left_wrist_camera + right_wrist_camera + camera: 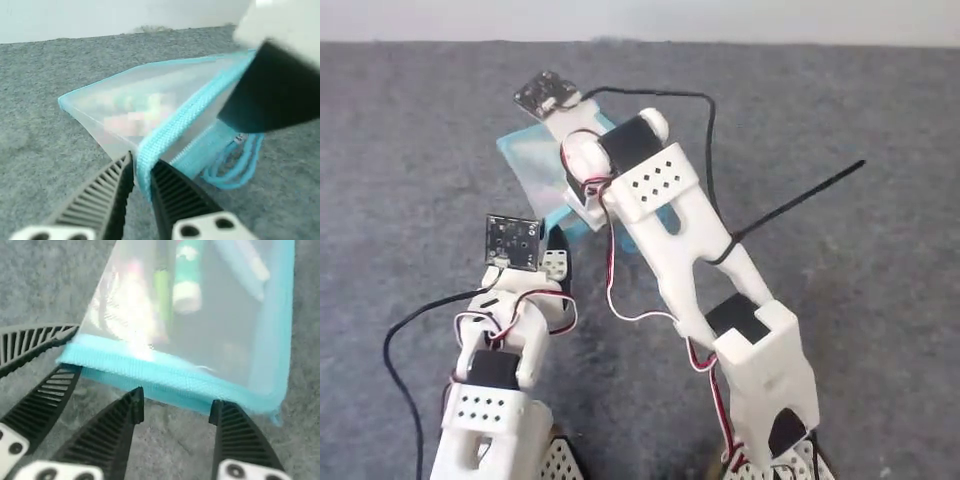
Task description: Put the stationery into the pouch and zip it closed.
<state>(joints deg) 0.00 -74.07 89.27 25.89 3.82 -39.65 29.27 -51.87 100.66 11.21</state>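
A clear pouch point(530, 155) with a light blue zipper band point(150, 372) lies on the grey carpet. Through its side I see a green pen point(161, 285), a marker point(187, 275) and other stationery. My left gripper point(142, 172) is shut on the zipper band at one end of the pouch point(130, 105). My right gripper point(176, 402) is open, its fingers just off the zipper band of the pouch point(210, 315) farther along. The left gripper point(75, 351) pinches the corner beside it. In the high view the right arm point(650, 170) covers part of the pouch.
A loop of blue cord point(235, 167) lies by the zipper end. A black cable point(800, 195) runs over the carpet to the right of the right arm. Grey carpet point(410, 130) spreads all around the pouch.
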